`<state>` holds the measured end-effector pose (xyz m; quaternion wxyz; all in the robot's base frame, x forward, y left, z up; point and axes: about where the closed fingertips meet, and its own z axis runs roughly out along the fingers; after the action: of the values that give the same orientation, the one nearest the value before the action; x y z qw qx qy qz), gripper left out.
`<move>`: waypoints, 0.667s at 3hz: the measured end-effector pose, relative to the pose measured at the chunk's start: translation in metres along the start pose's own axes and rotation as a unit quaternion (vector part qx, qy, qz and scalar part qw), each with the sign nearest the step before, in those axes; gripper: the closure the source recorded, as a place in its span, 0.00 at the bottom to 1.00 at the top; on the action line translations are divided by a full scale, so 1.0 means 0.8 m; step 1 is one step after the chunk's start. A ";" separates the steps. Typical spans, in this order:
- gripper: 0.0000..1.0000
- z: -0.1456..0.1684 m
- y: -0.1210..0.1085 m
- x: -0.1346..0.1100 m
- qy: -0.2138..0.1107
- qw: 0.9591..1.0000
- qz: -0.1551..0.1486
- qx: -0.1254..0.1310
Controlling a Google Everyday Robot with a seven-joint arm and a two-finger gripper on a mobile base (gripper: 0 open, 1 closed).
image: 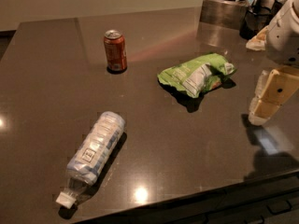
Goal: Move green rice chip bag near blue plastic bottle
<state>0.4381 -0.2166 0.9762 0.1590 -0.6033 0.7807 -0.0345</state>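
The green rice chip bag [196,73] lies crumpled on the dark countertop, right of centre. The blue plastic bottle [96,148] lies on its side at the front left, with its white cap toward the front edge. My gripper [259,115] hangs at the right edge of the view, well above the counter. It is to the right of the bag and a little nearer the front, not touching it. Nothing is seen in it. The bag and the bottle lie well apart.
An orange-red soda can [115,50] stands upright at the back, left of the bag. A metal container [224,8] and dark items stand at the back right corner. The counter's front edge [196,195] runs diagonally below the bottle.
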 end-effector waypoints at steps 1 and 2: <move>0.00 0.007 -0.011 -0.005 0.000 1.000 -0.007 0.003; 0.00 0.034 -0.039 -0.016 0.006 1.000 -0.020 -0.006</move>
<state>0.4779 -0.2094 0.9608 0.1502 -0.6196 0.7696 -0.0364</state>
